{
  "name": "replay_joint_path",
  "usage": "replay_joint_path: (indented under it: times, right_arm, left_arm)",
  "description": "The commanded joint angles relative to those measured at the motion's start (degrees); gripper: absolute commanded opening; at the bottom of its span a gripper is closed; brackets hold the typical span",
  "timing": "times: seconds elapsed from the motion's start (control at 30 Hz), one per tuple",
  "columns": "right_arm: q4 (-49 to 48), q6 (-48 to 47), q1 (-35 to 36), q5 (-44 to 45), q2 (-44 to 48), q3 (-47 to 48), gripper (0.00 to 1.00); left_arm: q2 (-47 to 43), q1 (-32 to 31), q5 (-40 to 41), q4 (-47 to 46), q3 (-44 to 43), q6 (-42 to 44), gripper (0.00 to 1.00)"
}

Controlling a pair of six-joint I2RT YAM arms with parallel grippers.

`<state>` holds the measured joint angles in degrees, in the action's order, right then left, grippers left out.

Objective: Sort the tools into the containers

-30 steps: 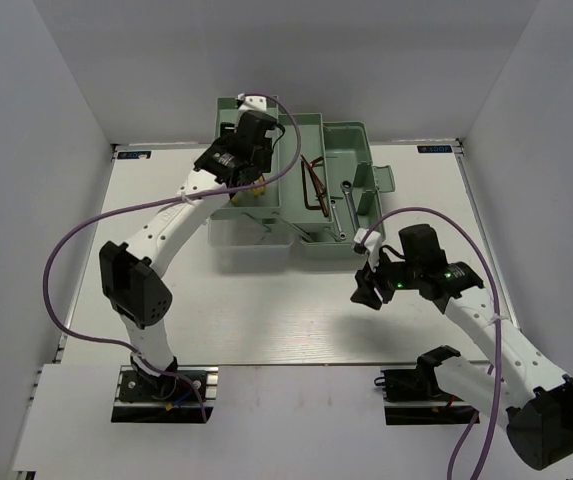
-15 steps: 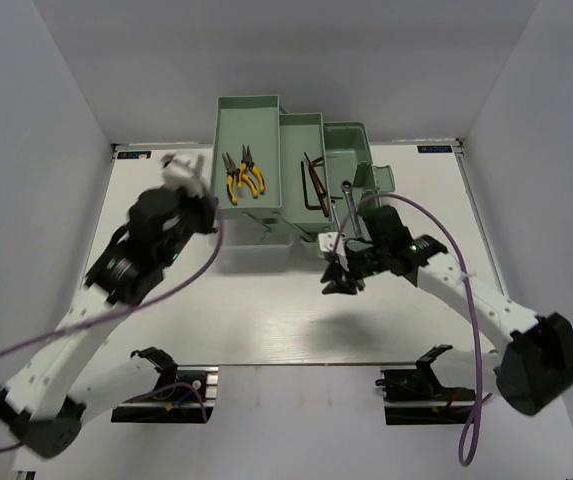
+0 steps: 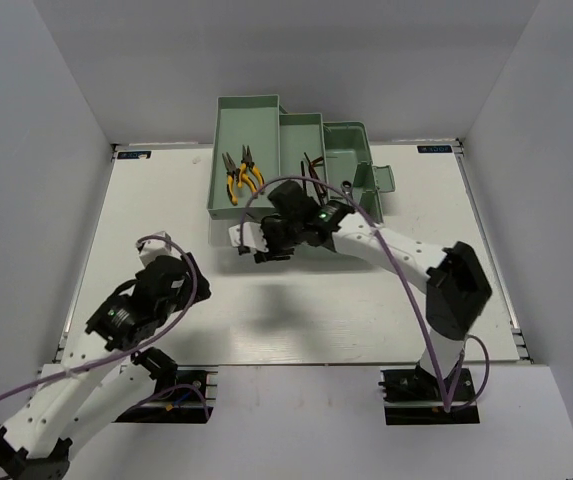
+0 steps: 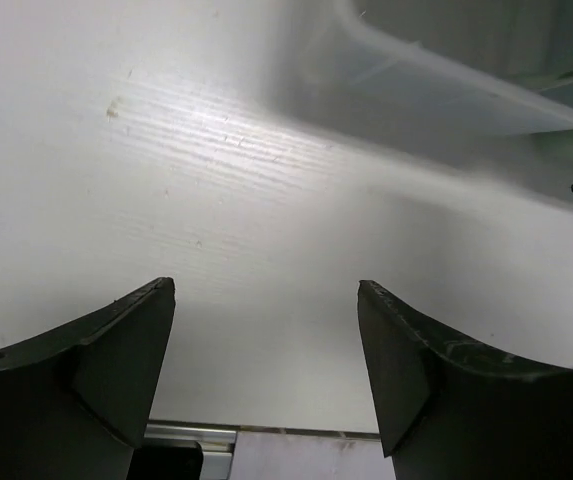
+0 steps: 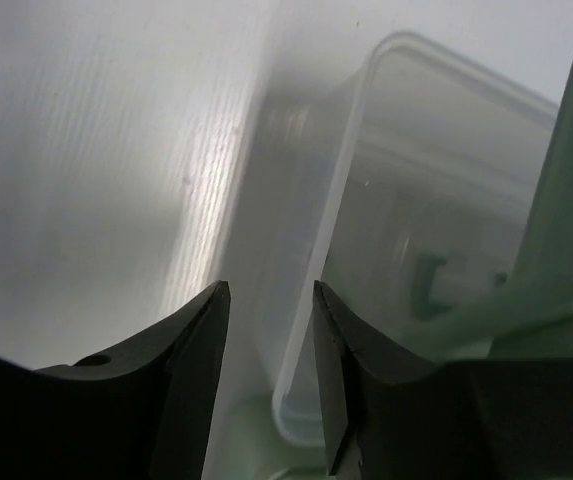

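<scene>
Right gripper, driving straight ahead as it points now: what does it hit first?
Most likely the rim of the translucent lid, running ahead between the fingers of the right gripper; depth is hard to judge.

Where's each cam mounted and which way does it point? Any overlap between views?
Top external: above and behind the bases, looking down on the table, green toolbox, left arm and right arm.
Left wrist: on the left arm, facing bare table and the clear lid; left tool fingers at bottom, wide apart.
Right wrist: on the right arm, close on the lid rim and toolbox; right tool fingers at bottom.
Shared: both wrist views catch the lid.
</scene>
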<state>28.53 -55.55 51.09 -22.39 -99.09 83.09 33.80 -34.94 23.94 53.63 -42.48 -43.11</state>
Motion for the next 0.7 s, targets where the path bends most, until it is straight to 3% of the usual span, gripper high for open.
replay_joint_path:
  times: [0.0,0.47,0.57,0.67]
  right_arm:
    - [0.7,-3.6,3.5,8.7,-3.5,6.9,0.46]
    - [-9.4,0.4,10.2,21.9,-17.3,11.4,0.53]
    - [-13.5,0.8,10.7,27.9,-19.6,12.3,0.53]
    - [-14.9,0.5,10.8,28.5,-20.8,13.0,0.53]
  left_arm:
    - [2.2,0.0,0.1,3.5,0.5,-8.7,0.84]
    - [-5.4,0.0,-2.4,3.5,7.5,-19.0,0.85]
    - [-4.7,0.0,-3.7,2.5,9.9,-21.1,0.85]
    - [-2.8,0.0,-5.0,1.9,10.8,-22.4,0.85]
